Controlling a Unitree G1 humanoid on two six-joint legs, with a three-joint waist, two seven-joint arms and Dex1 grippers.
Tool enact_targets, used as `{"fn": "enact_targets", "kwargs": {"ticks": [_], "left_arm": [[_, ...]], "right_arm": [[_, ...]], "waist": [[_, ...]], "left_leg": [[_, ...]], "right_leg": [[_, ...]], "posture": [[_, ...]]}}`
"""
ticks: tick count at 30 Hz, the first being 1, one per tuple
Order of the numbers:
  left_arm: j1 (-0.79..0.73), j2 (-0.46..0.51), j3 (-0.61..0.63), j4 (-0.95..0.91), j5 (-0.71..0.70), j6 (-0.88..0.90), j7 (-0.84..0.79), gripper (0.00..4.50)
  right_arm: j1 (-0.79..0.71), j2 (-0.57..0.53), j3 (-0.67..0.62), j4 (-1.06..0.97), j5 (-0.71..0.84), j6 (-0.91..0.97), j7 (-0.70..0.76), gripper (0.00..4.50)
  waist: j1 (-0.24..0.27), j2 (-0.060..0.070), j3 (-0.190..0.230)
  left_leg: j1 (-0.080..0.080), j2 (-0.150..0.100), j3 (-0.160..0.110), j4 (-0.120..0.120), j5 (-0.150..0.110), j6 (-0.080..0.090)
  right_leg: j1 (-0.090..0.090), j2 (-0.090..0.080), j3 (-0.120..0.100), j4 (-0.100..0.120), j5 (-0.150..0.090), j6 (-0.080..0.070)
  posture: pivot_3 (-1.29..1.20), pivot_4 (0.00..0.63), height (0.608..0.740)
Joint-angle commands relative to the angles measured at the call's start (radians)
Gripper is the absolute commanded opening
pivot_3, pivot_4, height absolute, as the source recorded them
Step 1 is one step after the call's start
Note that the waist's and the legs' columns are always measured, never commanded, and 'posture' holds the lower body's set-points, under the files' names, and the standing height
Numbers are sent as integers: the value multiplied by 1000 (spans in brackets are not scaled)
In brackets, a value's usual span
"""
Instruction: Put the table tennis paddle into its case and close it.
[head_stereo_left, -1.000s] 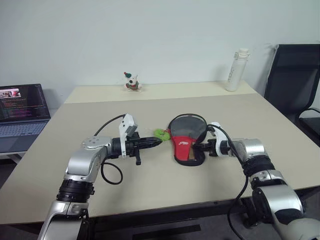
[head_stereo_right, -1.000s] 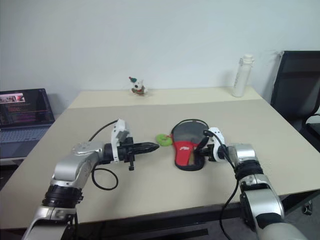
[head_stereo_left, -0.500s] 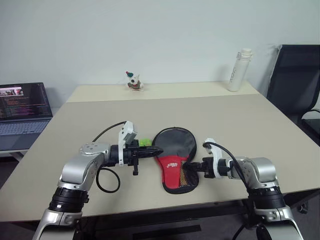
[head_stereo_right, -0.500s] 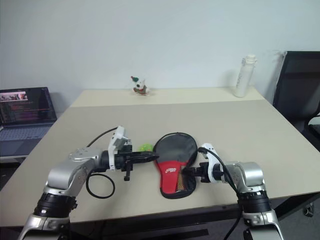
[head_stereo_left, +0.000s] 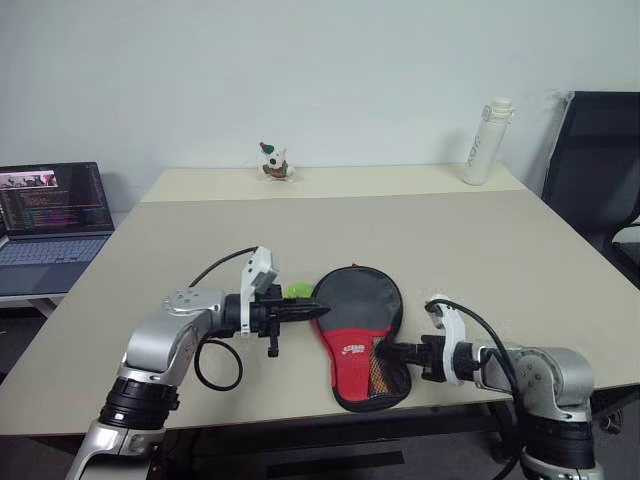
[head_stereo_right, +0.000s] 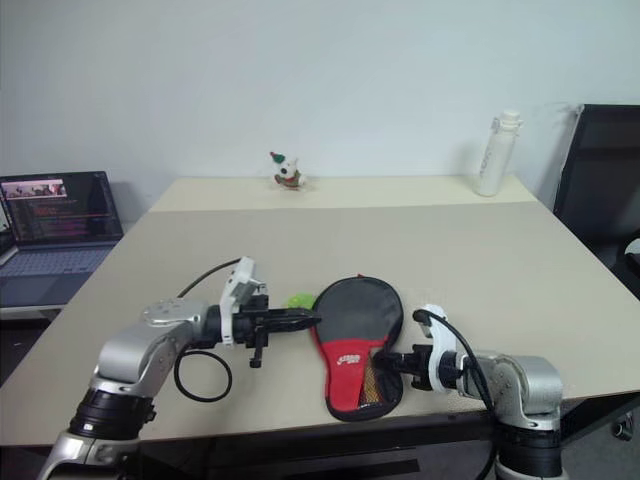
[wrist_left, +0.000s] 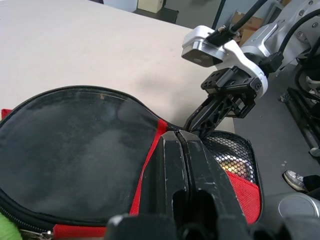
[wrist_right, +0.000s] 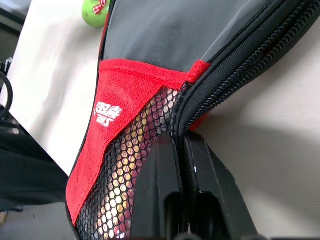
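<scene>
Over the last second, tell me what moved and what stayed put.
The right gripper, fingers shut on the black-and-red fabric paddle case, dragged it back toward the table's near edge. The left gripper stayed shut at the case's rim. The white bottle and small figurine kept their places.

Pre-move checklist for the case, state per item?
1. Case flat on the table: ok.
2. Right gripper shut on the case's zipper edge at the red end: ok.
3. Left gripper shut at the case's black end: ok; actual hold, cannot tell.
4. Paddle fully inside: cannot tell.
5. Zipper closed all round: cannot tell.
6. Green pull charm free beside the left gripper: ok.
</scene>
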Motion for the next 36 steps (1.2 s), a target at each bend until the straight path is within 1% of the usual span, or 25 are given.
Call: {"fn": "enact_targets", "kwargs": {"ticks": [1,5,8,11,12,15,18,19,20,23,24,26,29,30,31,33,34,35,36], "left_arm": [[-9,11,6,-1,-7,-24,-4,0],[-5,12,7,3,-7,-30,1,0],[2,13,11,3,-8,-35,7,0],[13,11,20,0,-9,-39,22,0],[17,11,23,-2,-10,-39,28,0],[26,10,32,-8,-13,-40,50,0],[40,5,59,-7,-8,-42,107,0],[44,7,63,-7,-4,-42,121,0],[48,9,65,-7,-1,-42,130,0],[59,13,80,-7,1,-34,163,0],[58,14,85,3,6,-35,180,0],[51,16,90,24,16,-36,204,0],[32,10,100,65,30,-29,253,0],[25,9,100,78,37,-33,265,385],[20,9,96,88,45,-39,275,572],[10,9,88,112,63,-51,294,1218],[7,8,85,119,68,-53,299,1648],[1,7,81,133,78,-59,307,1932],[-4,6,77,145,88,-63,315,2345]], "right_arm": [[19,15,-12,-44,24,9,-30,13],[26,-9,-8,-8,-3,-42,-78,13],[23,-31,-16,-6,3,-51,-90,723],[37,-70,1,-46,14,-55,-94,1647],[44,-82,6,-63,19,-56,-94,1890],[69,-127,41,-132,33,-85,-81,2932],[98,-266,101,-270,84,-204,42,3933],[95,-293,95,-279,97,-224,62,4281],[91,-311,89,-275,104,-247,73,4477],[53,-341,90,-260,123,-321,110,4477],[21,-336,113,-247,124,-353,119,4477],[-28,-321,163,-215,107,-404,120,4477],[-107,-244,274,-97,51,-500,91,4477],[-126,-216,306,-55,34,-531,85,4500],[-139,-196,330,-22,19,-557,83,4500],[-153,-164,374,43,-12,-610,85,4500],[-156,-158,386,62,-20,-628,89,4500],[-158,-150,409,92,-37,-655,93,4500],[-159,-146,428,116,-51,-677,99,4500]], "waist": [[0,0,0],[1,0,0],[2,0,0],[3,0,0],[4,0,0],[7,0,0],[17,0,0],[19,0,0],[20,0,0],[18,0,0],[18,0,0],[15,0,0],[16,0,0],[16,0,0],[17,0,0],[20,0,0],[22,0,0],[24,0,0],[24,0,0]], "left_leg": [[0,0,0,0,0,0],[0,0,0,0,0,0],[0,0,0,0,0,0],[0,0,0,0,0,0],[0,0,0,0,0,0],[0,0,0,0,0,0],[0,0,0,0,0,0],[-1,0,0,0,0,0],[-1,0,0,0,0,0],[0,1,0,0,0,0],[0,1,0,0,0,0],[0,1,0,0,0,0],[0,2,0,0,0,0],[0,2,0,0,0,0],[0,2,0,0,0,0],[-1,2,0,0,0,0],[-1,1,0,0,0,0],[-2,1,0,0,0,0],[-2,1,0,0,-1,-1]], "right_leg": [[0,0,0,0,0,0],[0,0,0,0,0,0],[0,0,0,0,0,0],[0,0,0,-1,0,0],[0,0,0,-1,0,0],[0,0,0,-1,0,0],[1,0,0,-2,0,0],[0,0,0,-2,0,0],[0,0,0,-3,0,0],[1,0,-1,-3,0,0],[1,0,-1,-3,0,0],[1,1,-1,-3,0,-1],[1,2,-1,-3,0,-1],[1,2,-1,-3,0,-1],[1,2,-1,-3,0,-1],[0,2,-1,-3,0,-1],[0,1,-1,-4,0,-2],[0,1,-1,-4,0,-2],[0,0,-1,-4,0,-2]], "posture": [[0,150,740],[0,150,740],[0,150,740],[0,150,740],[0,150,740],[0,150,740],[0,150,740],[0,150,740],[0,150,740],[0,150,740],[0,150,740],[0,150,740],[0,150,740],[0,150,740],[0,150,740],[0,150,740],[0,150,740],[0,150,740],[0,150,740]]}}
